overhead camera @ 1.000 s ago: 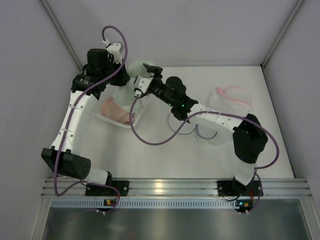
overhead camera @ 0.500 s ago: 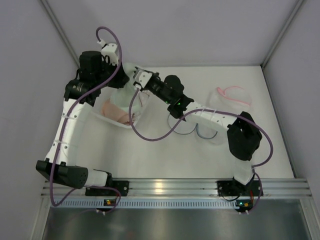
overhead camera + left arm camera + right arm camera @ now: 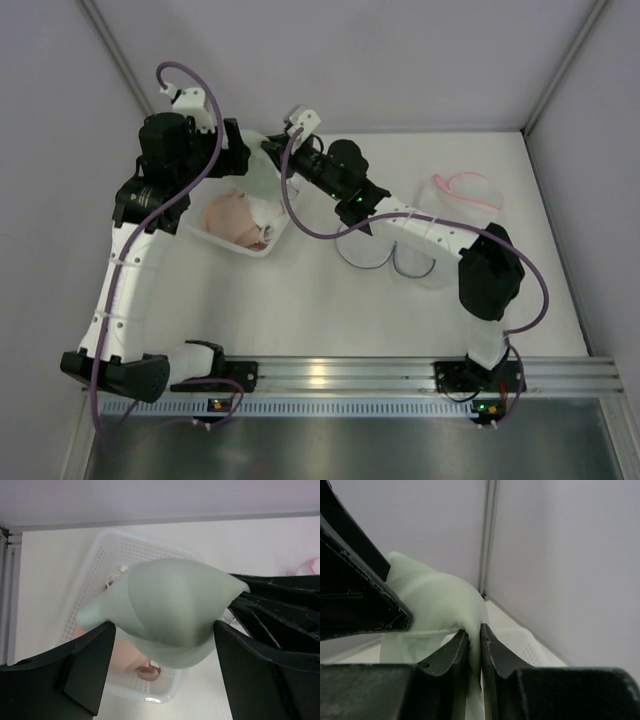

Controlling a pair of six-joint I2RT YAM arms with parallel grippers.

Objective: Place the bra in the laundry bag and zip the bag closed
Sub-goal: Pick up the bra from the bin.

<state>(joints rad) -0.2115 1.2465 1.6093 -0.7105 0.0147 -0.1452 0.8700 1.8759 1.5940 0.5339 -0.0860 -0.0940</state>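
Note:
A pale green bra (image 3: 170, 610) hangs above a white basket (image 3: 95, 580) at the back left. My right gripper (image 3: 475, 640) is shut on a fold of the bra (image 3: 435, 605), which shows in the top view as a pale patch (image 3: 258, 172) between the two grippers. My left gripper (image 3: 165, 670) stands open with its fingers either side of the bra, not pinching it. A translucent laundry bag with a pink zip (image 3: 462, 195) lies flat at the back right. A second one with dark trim (image 3: 395, 262) lies under my right arm.
A pink bra (image 3: 232, 215) lies in the basket (image 3: 262, 250). The left wall and back corner post stand close behind both grippers. My right arm (image 3: 430, 235) stretches across the table's middle over the dark-trimmed bag.
My left gripper has opened, letting go of the green bra, and drawn back to the left. My right gripper has shut on the bra and now holds it above the basket.

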